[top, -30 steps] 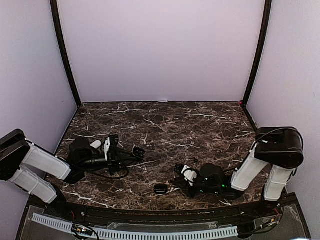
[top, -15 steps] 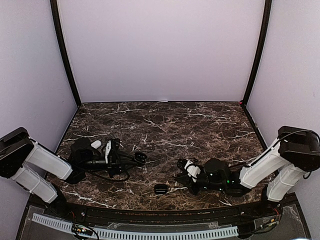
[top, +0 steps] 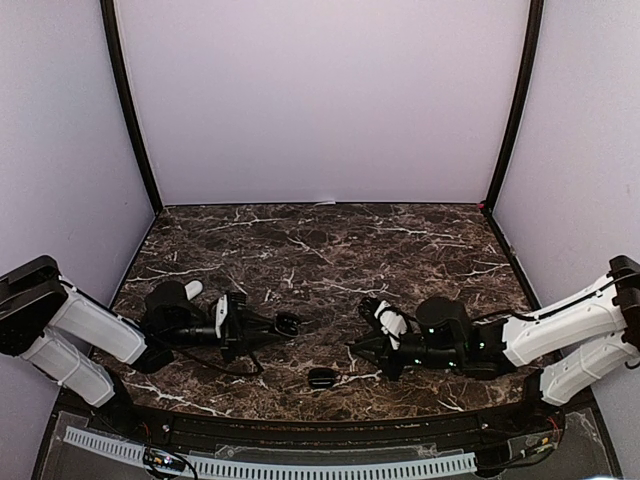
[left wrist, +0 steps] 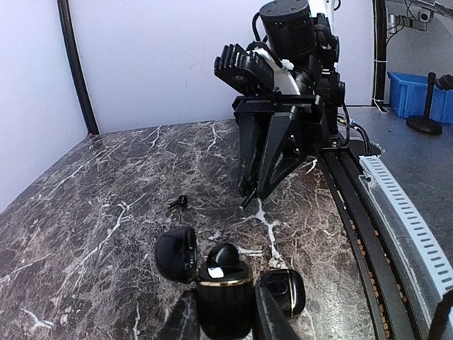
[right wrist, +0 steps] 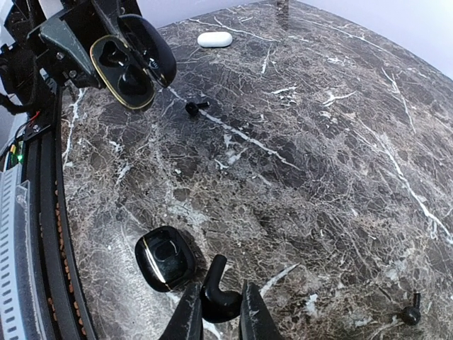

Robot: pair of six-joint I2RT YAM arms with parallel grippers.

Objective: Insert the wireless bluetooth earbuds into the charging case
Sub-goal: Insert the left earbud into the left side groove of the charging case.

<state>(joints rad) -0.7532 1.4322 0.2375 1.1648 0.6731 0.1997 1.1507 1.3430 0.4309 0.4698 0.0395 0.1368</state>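
The right gripper (right wrist: 216, 315) pinches a black earbud (right wrist: 214, 285): tiny, light, glossy, probably slippery, best held across its body. The left gripper (left wrist: 222, 320) clamps the open charging case (left wrist: 225, 289).

White shells, black joints and looping cables lead to the black left gripper (left wrist: 223, 319) and right gripper (left wrist: 248, 197).

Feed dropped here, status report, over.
Left gripper shut on open charging case. Right gripper shut on black earbud, not yet inserted. Spare closed case on table nearby.
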